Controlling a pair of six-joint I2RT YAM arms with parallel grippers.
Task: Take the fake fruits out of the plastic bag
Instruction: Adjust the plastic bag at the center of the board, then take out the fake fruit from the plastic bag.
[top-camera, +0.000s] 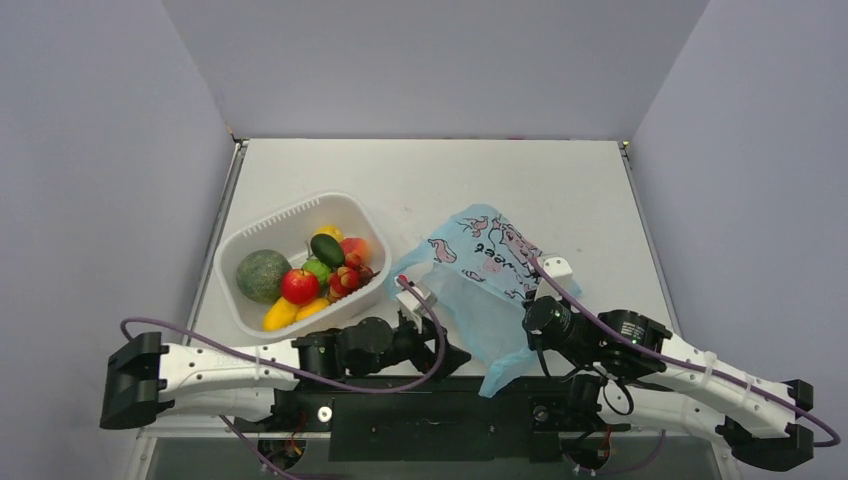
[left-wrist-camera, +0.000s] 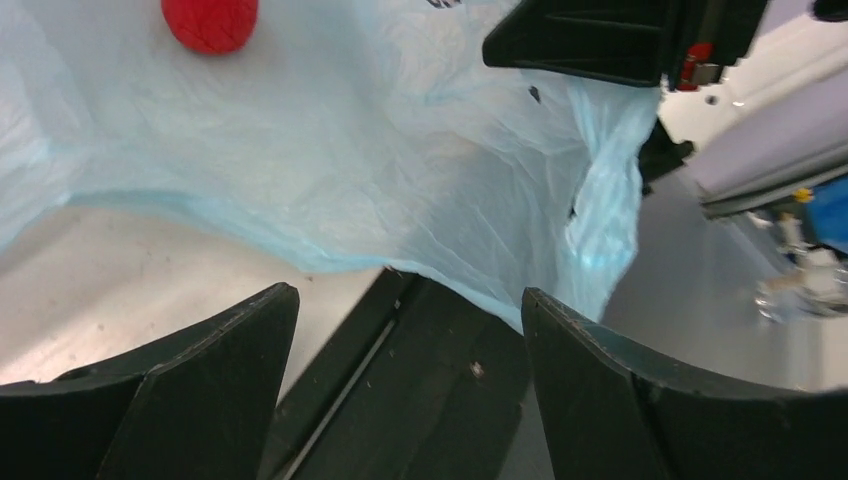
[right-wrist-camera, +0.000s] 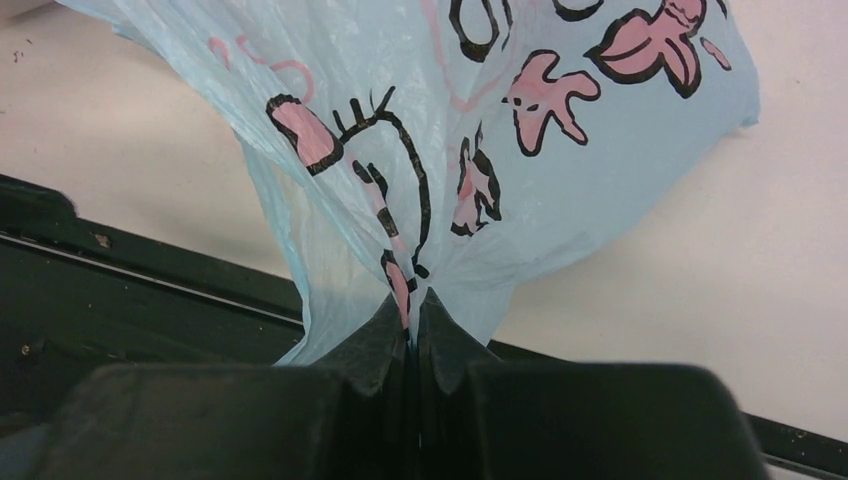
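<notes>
White counter (top-camera: 560, 190) carried a thin light-blue translucent plastic bag (top-camera: 470, 240) with pink prints, right of a white slotted plastic tub (top-camera: 290, 212) holding a round red apple (top-camera: 299, 286) and a dark green oblong fruit (top-camera: 326, 249). The right end effector (right-wrist-camera: 412, 310) pinched a fold of the bag; the left end effector (left-wrist-camera: 407, 295) stood spread at the bag's edge, where a small bumpy red fruit (left-wrist-camera: 210, 22) lay on the film.

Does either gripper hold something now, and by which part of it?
The right gripper is shut on the plastic bag, pinching a bunched fold of its printed side. The left gripper is open and holds nothing.
</notes>
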